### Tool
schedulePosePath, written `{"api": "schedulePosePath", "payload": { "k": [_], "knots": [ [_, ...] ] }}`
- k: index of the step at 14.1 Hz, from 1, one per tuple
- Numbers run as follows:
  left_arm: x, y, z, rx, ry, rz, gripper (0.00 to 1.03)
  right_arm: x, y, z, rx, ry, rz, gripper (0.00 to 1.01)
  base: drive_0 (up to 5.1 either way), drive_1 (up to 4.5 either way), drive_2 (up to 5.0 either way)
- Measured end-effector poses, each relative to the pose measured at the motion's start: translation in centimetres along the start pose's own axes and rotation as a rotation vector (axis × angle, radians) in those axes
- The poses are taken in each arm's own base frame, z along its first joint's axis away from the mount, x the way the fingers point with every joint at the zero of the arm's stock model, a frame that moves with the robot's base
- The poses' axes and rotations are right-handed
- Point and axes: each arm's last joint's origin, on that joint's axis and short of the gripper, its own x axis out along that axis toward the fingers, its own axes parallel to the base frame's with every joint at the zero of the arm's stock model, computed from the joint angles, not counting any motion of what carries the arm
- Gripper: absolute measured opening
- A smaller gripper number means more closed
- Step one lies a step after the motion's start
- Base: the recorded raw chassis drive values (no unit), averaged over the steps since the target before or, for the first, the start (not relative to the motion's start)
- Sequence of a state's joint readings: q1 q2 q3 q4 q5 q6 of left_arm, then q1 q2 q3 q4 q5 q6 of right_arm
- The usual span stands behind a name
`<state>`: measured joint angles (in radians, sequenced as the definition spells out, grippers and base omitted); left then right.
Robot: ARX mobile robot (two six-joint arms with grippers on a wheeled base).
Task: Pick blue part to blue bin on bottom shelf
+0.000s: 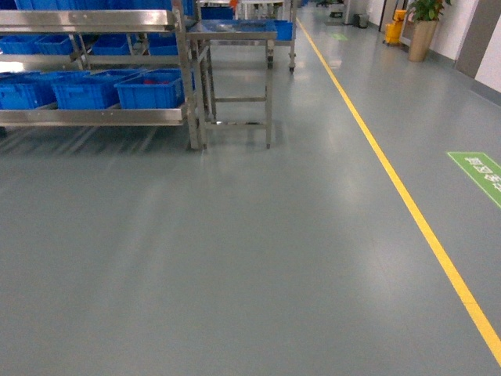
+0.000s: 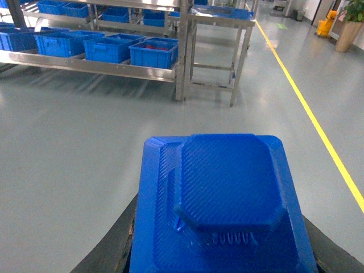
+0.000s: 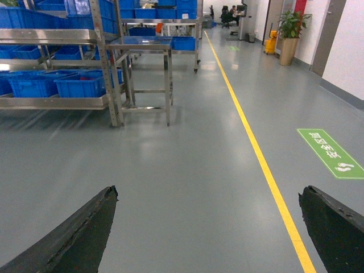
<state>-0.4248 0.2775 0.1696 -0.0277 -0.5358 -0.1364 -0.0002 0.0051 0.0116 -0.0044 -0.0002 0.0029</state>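
Observation:
The blue part (image 2: 227, 193), a dark-blue ribbed blocky piece, fills the lower left wrist view with my left gripper (image 2: 220, 230) shut on it; black fingers (image 2: 114, 250) show at both its sides. It hangs over grey floor, well short of the rack. Several blue bins (image 1: 90, 90) stand in a row on the bottom shelf (image 1: 94, 115), also visible as blue bins (image 2: 108, 48) from the left wrist; the rightmost bin (image 2: 153, 52) holds something red. My right gripper (image 3: 207, 193) is open over bare floor, holding nothing. Neither gripper shows in the head view.
A square steel table (image 1: 235, 33) stands right beside the rack's end post (image 1: 189, 94). A yellow floor line (image 1: 407, 204) runs along the right, with a green floor sign (image 1: 479, 174) beyond it. Grey floor (image 1: 235, 251) lies between me and the rack.

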Motion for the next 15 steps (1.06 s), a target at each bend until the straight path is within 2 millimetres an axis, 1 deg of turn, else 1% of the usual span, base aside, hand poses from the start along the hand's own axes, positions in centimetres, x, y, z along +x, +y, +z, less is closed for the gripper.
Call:
{"api": "schedulePosePath", "payload": {
  "k": [15],
  "knots": [
    [0.01, 0.01, -0.04, -0.012, 0.003, 0.002, 0.43, 0.0, 0.0, -0.02, 0.0, 0.002, 0.0, 0.98, -0.1, 4.02, -4.1]
  ]
}}
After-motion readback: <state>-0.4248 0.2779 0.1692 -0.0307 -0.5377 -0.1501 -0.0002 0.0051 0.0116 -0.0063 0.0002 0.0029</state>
